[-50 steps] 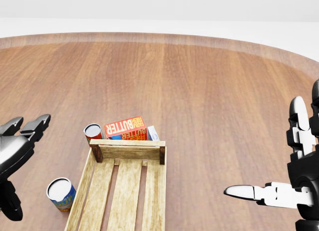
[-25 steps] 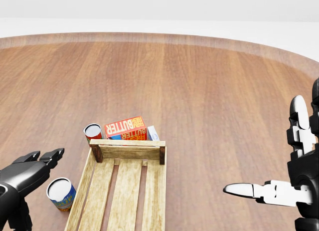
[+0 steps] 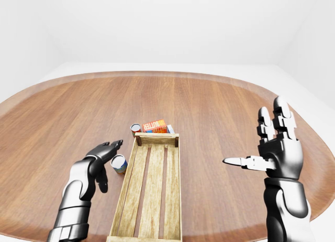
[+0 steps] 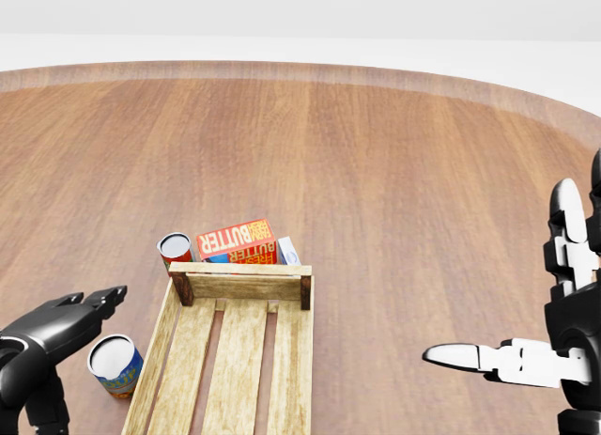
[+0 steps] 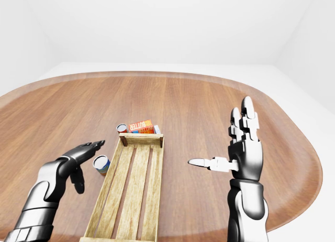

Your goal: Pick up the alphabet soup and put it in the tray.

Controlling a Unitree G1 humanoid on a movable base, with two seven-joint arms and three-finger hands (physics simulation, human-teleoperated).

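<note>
Alphabet soup [image 4: 115,365] just right of left hand [image 3: 99,157], fingers spread, tray [image 4: 202,379] beside it

In the head view the tray [image 4: 239,287] runs off the bottom edge, and its end wall hides the lower part of the butter box [image 4: 237,240].

Even, bright, diffuse light is seen throughout; only faint shadows are cast on the counter [image 3: 209,106]. Everything is rendered sharp, without glare. Wide-angle stretching is noticed at the eye views' edges.
</note>
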